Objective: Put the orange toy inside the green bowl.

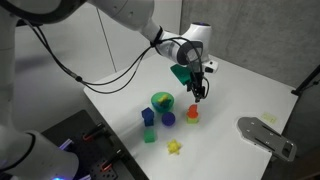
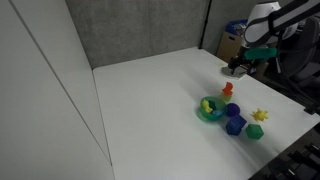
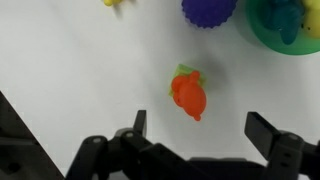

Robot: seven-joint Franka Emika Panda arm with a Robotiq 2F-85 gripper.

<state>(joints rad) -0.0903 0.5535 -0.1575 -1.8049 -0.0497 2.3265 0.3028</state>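
Pincer [image 3: 198, 128] is wide apart w/ nothing btwn the fingers [image 3: 138, 124]. In the wrist view they come in from the bottom edge, one at lower centre-left, one at lower right. The orange toy [image 3: 188, 93] sits mid-frame just above that gap, lying on a green-yellow block; no contact as far as I can tell.

In an exterior view the pincer [image 1: 200, 93] hangs right of centre, directly over the toy [image 1: 192, 114], clearly above it. In the exterior view from the opposite side it [image 2: 238, 68] shows at upper right, w/ the toy [image 2: 228, 89] just below.

The green bowl [image 3: 272, 38] is cut off at the upper right corner of the wrist view, w/ blue and yellow bits inside. A purple ball [image 3: 208, 10] sits at the top edge btwn toy and bowl. In an exterior view the bowl [image 1: 162, 101] is mid-frame, near the toy but apart from it.

Progress, my read: approach and alignment look about done, nothing else. The toy is not yet gripped and is outside the bowl. Left to do: drop down, close on the toy, lift, carry over past the ball, release in the bowl.
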